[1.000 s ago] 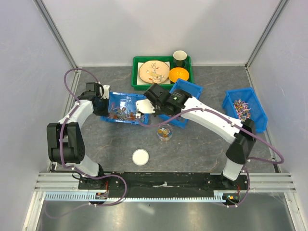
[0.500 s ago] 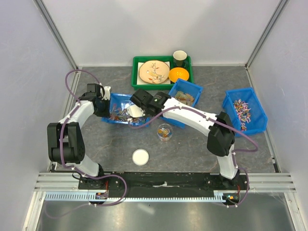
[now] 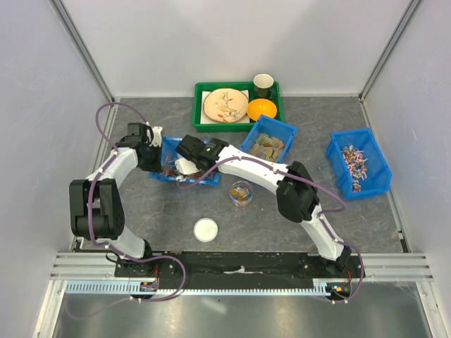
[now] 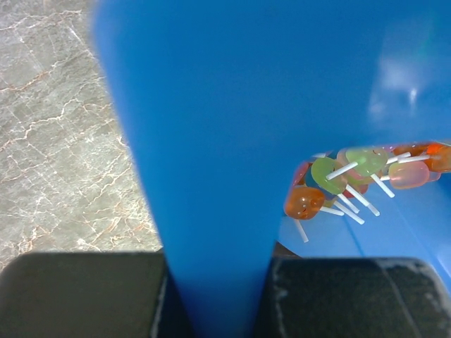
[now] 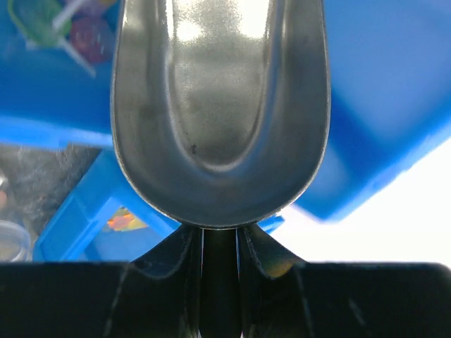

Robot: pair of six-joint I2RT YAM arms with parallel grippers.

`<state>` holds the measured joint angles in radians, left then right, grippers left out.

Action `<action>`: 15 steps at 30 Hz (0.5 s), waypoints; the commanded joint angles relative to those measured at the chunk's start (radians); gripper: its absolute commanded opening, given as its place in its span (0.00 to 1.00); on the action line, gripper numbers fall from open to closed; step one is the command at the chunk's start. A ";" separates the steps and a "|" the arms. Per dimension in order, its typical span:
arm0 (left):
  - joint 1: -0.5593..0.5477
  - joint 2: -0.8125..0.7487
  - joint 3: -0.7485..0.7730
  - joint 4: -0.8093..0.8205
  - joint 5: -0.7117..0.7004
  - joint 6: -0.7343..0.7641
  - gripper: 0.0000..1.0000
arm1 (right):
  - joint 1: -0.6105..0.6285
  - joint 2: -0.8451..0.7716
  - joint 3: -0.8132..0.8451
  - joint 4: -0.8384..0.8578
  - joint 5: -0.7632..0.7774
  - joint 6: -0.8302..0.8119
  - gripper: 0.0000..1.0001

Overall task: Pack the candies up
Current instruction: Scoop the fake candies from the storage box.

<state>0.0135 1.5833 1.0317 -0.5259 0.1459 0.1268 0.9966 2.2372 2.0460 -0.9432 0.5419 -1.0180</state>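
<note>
The candies (image 4: 352,176) are small bright sweets on white sticks, orange, green and pink, heaped in a blue bin (image 3: 169,149) at centre left. My left gripper (image 3: 146,152) is shut on the bin's left wall (image 4: 232,141), which fills the space between its fingers (image 4: 84,296). My right gripper (image 3: 192,158) is shut on the handle of a metal scoop (image 5: 218,105). The scoop's bowl is empty and hangs over the bin interior, with a few candies (image 5: 63,28) just beyond its tip. A glass jar (image 3: 241,193) holding some candies stands right of the bin.
A white lid (image 3: 206,229) lies near the front. A second blue bin (image 3: 268,144) holds flat pastel packets. A third blue bin (image 3: 356,163) at far right holds tiny sweets. A green tray (image 3: 237,105) at the back holds a plate, an orange bowl and a green cup.
My right arm has swung left, carrying the scoop from the bin's right edge to over the candies inside it. The left gripper has kept its hold on the bin wall.
</note>
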 commanded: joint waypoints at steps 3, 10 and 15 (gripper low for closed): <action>-0.003 -0.042 0.004 0.049 0.035 0.000 0.01 | 0.040 0.097 0.178 0.006 0.073 0.009 0.00; -0.003 -0.048 -0.001 0.053 0.026 -0.006 0.02 | 0.071 0.223 0.273 0.026 0.079 0.033 0.00; -0.003 -0.045 -0.004 0.061 0.026 -0.007 0.02 | 0.089 0.249 0.275 0.064 0.012 0.070 0.00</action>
<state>0.0158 1.5833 1.0233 -0.5255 0.1509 0.1215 1.0634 2.4550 2.2856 -0.9230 0.5915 -0.9855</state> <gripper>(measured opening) 0.140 0.273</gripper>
